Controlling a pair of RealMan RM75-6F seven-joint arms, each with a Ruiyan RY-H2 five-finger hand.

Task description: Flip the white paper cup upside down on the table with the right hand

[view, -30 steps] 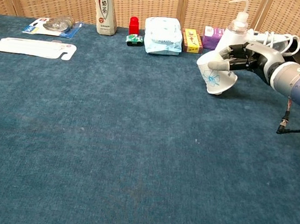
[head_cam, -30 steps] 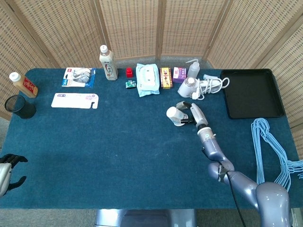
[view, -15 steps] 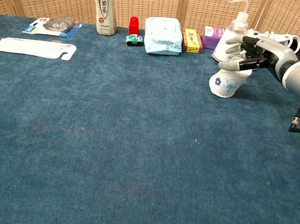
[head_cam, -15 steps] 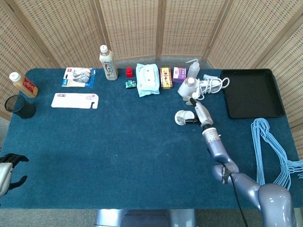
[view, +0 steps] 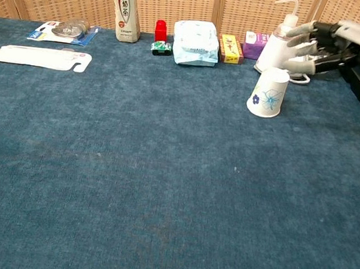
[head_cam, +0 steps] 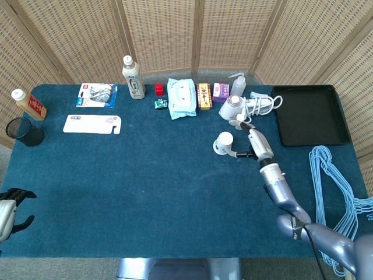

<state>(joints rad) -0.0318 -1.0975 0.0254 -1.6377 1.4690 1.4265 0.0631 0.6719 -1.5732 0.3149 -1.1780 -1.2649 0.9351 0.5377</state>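
The white paper cup, printed with a blue flower, stands upside down on the blue tablecloth, wide rim down. My right hand hovers just to its right and slightly above it, fingers spread and holding nothing, no longer touching the cup. My left hand shows only in the head view, at the table's near left corner, with its dark fingers apart and nothing in them.
Along the back edge stand a tall bottle, a wipes pack, small boxes, a squeeze bottle and a hair dryer. A black tray and blue hangers lie at the right.
The right hand turned the tilted cup over, set it rim-down on the table, let go and drew back up to the right. The left hand stayed put.
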